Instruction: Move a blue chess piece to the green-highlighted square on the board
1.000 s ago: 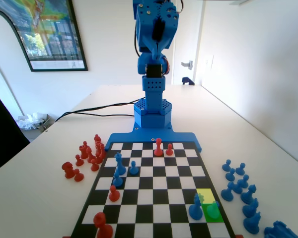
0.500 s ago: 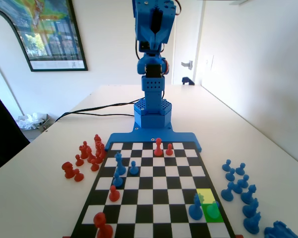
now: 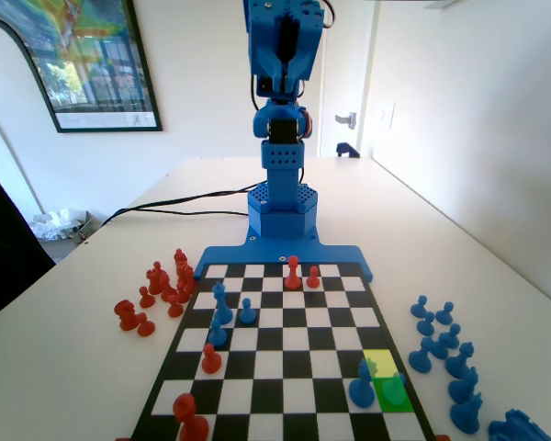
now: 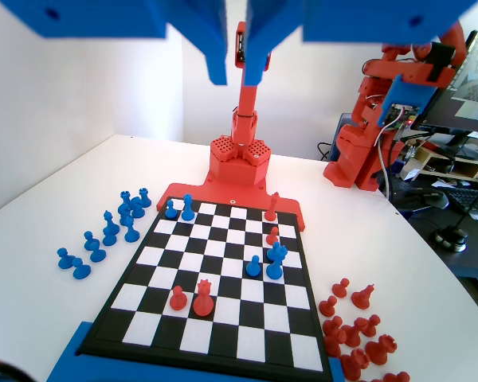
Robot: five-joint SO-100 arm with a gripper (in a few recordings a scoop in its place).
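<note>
The blue chess piece [image 3: 394, 391], a small round-headed pawn, stands on the green-highlighted square [image 3: 391, 401] at the near right of the board [image 3: 285, 367] in the fixed view. In the wrist view the same pawn [image 4: 170, 210] is at the board's far left corner. A taller blue piece [image 3: 361, 386] stands just beside it. My gripper [image 4: 237, 73] hangs high over the board, far from the pawn. Its jaws are a little apart, with nothing between them. The blue arm [image 3: 285, 55] is folded upright above its base.
The yellow square [image 3: 378, 361] lies just behind the green one. Several blue pieces [image 3: 439, 342] sit off the board at the right and several red ones [image 3: 161, 287] at the left. Other blue [image 3: 222, 303] and red [image 3: 293, 272] pieces stand on the board.
The arm's upper part has drawn up and back a little since a second ago. No piece on the board has moved.
</note>
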